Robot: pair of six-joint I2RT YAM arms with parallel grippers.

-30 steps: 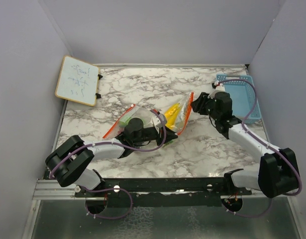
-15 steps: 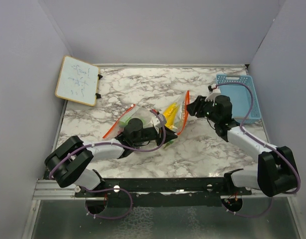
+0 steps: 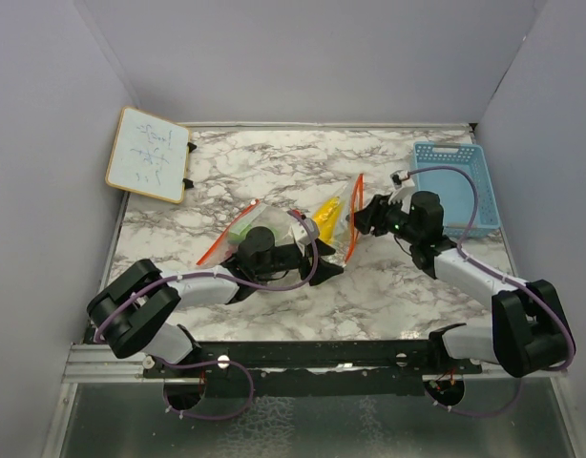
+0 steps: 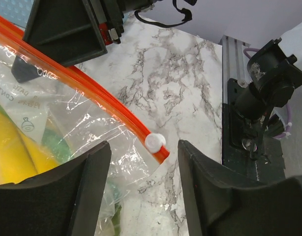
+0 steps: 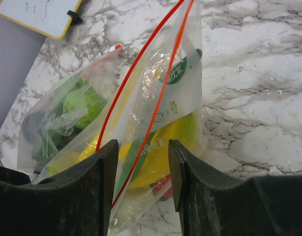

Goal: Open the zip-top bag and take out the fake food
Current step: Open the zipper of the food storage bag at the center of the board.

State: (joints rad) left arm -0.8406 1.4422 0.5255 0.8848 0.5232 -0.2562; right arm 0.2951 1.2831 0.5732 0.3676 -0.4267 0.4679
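Left gripper released over zip-top bag; right gripper set astride its edge, grasp not discernible; fake food seen inside.

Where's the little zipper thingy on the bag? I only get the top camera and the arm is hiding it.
Observer: The left wrist camera shows it. The white slider sits at the very end of the orange zip track, between the open fingers of the left gripper.
Operator: Is the bag open yet?
Observer: In the right wrist view, the two red rims of the zip-top bag stand apart, so the mouth gapes on that side.
Operator: Is there anything in there besides yellow and green stuff?
Observer: Yes, a red bit peeks out from under the yellow piece.
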